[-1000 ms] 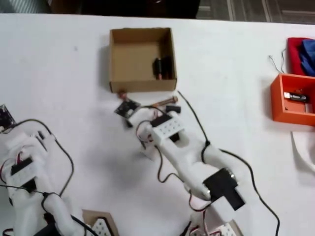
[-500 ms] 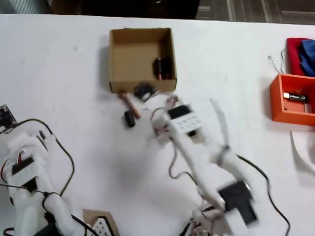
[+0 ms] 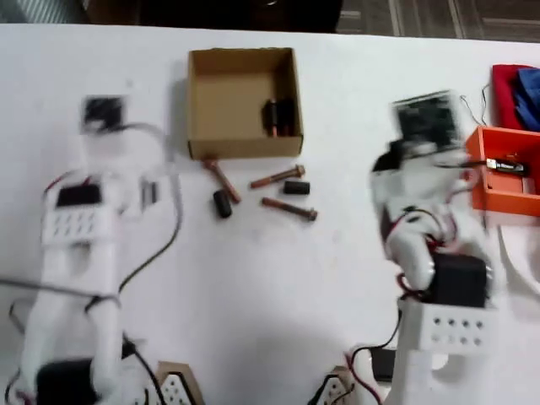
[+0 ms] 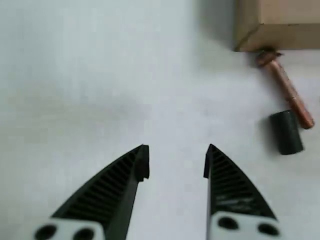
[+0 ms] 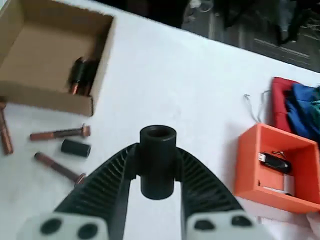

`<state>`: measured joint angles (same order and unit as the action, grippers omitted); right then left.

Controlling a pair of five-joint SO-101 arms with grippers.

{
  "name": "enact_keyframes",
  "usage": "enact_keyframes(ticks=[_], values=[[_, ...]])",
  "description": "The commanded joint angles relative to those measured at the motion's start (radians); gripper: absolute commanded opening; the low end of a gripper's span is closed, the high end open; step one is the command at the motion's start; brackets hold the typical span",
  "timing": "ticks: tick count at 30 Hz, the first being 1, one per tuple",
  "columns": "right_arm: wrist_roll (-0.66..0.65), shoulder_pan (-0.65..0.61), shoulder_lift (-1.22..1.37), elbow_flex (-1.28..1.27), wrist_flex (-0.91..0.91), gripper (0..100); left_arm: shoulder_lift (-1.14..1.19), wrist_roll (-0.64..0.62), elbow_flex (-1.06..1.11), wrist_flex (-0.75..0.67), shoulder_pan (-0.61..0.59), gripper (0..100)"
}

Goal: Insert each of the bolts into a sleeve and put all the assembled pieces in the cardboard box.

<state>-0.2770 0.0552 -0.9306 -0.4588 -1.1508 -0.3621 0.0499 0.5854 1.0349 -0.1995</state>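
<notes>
My right gripper [image 5: 157, 150] is shut on a black sleeve [image 5: 157, 167], held upright above the table, right of the cardboard box [image 5: 47, 55]. That box [image 3: 240, 101] holds two assembled pieces [image 3: 278, 116]. In front of it lie three copper bolts [image 3: 221, 180] [image 3: 277, 178] [image 3: 288, 208] and two black sleeves [image 3: 223, 203] [image 3: 296, 187]. My left gripper [image 4: 175, 162] is open and empty over bare table, left of the box corner [image 4: 270, 25], with a bolt [image 4: 285, 92] and a sleeve [image 4: 286, 132] off to its side.
An orange bin [image 3: 502, 173] with a small dark item stands at the table's right edge, close to the right arm [image 3: 422, 219]. Red and blue cloth [image 5: 295, 110] lies behind it. The left arm [image 3: 76, 224] stands over the table's left side.
The right arm has swung from the bolts in front of the box over to the right side, carrying a sleeve. The left arm has stretched forward from the near left corner.
</notes>
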Motion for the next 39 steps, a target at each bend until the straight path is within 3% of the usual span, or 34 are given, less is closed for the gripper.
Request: enact_keyframes(ticks=[1,6,8,16,25,39], values=[[0.087,0.087,-0.028,0.166,0.004,2.3,0.155,-0.13,-0.266,0.124,0.103,20],[0.123,0.093,-0.028,0.301,0.027,2.3,0.339,-0.597,-0.498,0.265,0.175,20],[0.123,0.091,-0.027,0.304,0.061,2.3,0.407,-0.68,-0.55,0.279,0.218,20],[0.123,0.091,0.082,0.305,0.114,2.3,0.637,-0.635,-0.624,0.238,0.345,20],[0.124,0.091,0.206,0.311,0.17,2.3,0.787,-0.73,-0.756,0.176,0.322,20],[0.124,0.094,0.213,0.305,0.185,2.3,1.008,-0.732,-0.934,0.133,0.304,20]])
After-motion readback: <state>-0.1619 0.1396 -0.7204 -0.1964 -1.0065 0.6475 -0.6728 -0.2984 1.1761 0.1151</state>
